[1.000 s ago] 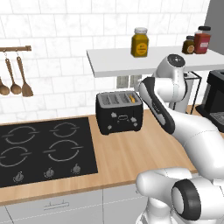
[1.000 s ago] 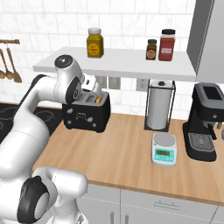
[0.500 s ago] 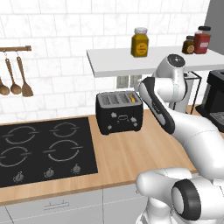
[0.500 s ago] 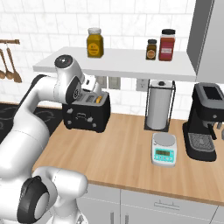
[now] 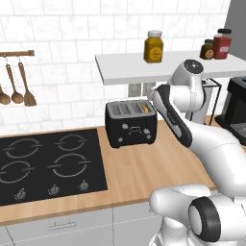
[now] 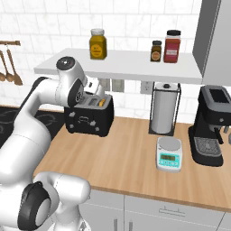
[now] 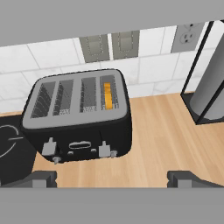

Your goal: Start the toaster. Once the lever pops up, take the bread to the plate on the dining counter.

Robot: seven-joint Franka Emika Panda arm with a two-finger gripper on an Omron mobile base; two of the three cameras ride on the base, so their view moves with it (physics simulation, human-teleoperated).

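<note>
The black toaster [image 5: 131, 123] [image 6: 89, 116] [image 7: 78, 118] stands on the wood worktop against the tiled wall. The bread [image 7: 107, 95] [image 5: 145, 108] [image 6: 102, 103] sits down in its rightmost slot, with just an orange-yellow edge showing. Two grey levers [image 7: 104, 149] stick out of the toaster's front. My gripper [image 7: 113, 179] hovers above the toaster, a little to its front, open and touching nothing. The plate and the dining counter are out of view.
A black hob [image 5: 48, 163] lies left of the toaster. To its right are a paper-towel holder [image 6: 164, 110], a small scale [image 6: 169, 154] and a black coffee machine [image 6: 212, 126]. A white shelf [image 6: 117, 65] with jars overhangs the toaster.
</note>
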